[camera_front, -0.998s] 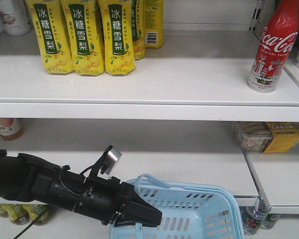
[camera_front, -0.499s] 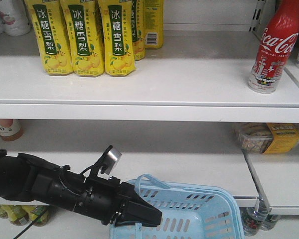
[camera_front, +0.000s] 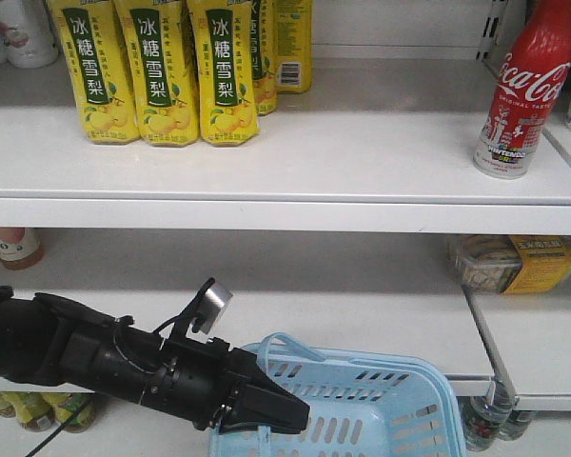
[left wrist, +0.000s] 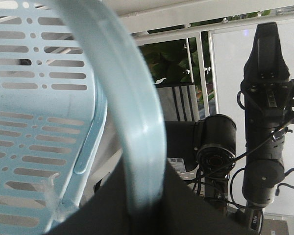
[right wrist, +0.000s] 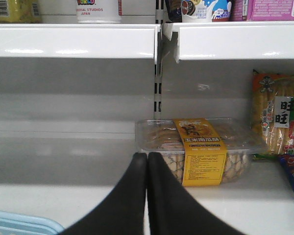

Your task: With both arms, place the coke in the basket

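White store shelving [camera_front: 295, 152] across the bkgd, two tiers. On upper tier at 11 o'clock, yellow drink bottles [camera_front: 157, 76] w/ green labels, upright in a row. Lower, at 8 o'clock, left gripper [camera_front: 281, 414] on black arm, jaws pinching the blue handle [left wrist: 137, 112] of the basket [camera_front: 362, 359]. Basket at 6 o'clock, in front of lower tier. Coke [camera_front: 521, 95] upright at 2 o'clock on upper tier, near its right end, well apart from basket and both grippers. Right gripper [right wrist: 147, 159] facing lower tier, jaws pressed together, nothing btwn. Just beyond, at its 1 o'clock, clear snack box [right wrist: 201, 149] w/ yellow label.
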Controlling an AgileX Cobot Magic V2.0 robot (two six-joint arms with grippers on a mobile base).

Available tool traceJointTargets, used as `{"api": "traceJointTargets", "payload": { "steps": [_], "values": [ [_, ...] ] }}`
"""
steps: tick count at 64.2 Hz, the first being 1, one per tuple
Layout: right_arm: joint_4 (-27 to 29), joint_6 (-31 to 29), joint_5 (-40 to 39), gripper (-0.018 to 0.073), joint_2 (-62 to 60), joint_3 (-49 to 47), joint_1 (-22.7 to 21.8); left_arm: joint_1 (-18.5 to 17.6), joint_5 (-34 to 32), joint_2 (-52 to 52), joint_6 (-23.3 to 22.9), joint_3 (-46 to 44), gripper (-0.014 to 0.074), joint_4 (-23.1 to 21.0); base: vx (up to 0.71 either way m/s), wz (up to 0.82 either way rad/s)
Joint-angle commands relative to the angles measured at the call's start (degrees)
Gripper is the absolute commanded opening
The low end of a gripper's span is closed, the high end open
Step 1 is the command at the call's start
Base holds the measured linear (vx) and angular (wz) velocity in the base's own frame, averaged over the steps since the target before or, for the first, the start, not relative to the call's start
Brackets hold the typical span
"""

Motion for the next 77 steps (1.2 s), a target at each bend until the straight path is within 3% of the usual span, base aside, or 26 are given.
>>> {"api": "traceJointTargets", "payload": {
  "steps": [1, 19, 28, 41, 51, 61, 70, 77],
  "values": [
    [-0.2, -0.3, -4.4, -0.001, -0.3, 0.4, -0.3, -0.2, 5.3, -2.8, 0.4, -0.9, -0.0006, -4.3, 0.0, 0.0],
    [-0.2, -0.3, -4.4, -0.001, -0.3, 0.4, -0.3, -0.2, 5.3, -2.8, 0.4, -0.9, -0.0006, -4.3, 0.0, 0.0],
    [-2.2, -3.6, -5.6, -0.001, -0.3, 0.4, -0.3, -0.2, 5.3, -2.8, 0.4, -0.9, -0.0006, -4.3, 0.0, 0.0],
    [-1.9, -0.6, -9.0, -0.001, -0.3, -1.2, -0.3, -0.2, 5.3, -2.8, 0.4, -0.9, -0.0006, -4.3, 0.0, 0.0],
    [-2.1, 1.9, 0.4, -0.001, 0.2, -10.4, -0.3, -0.2, 5.3, -2.8, 0.4, -0.9, -0.0006, -4.3, 0.0, 0.0],
    [-5.9, -1.1, 10.5, -0.001, 6.0, -21.7, -0.3, -0.2, 5.3, -2.8, 0.4, -0.9, -0.0006, -4.3, 0.0, 0.0],
    [-3.9, 1.0, 14.2, -0.001, 13.4, -28.1, -0.3, -0.2, 5.3, -2.8, 0.4, -0.9, -0.0006, -4.3, 0.0, 0.0],
    [-3.2, 1.1, 12.0, -0.001, 16.8, -30.2, -0.3, -0.2, 5.3, -2.8, 0.4, -0.9, -0.0006, -4.3, 0.0, 0.0]
  ]
}}
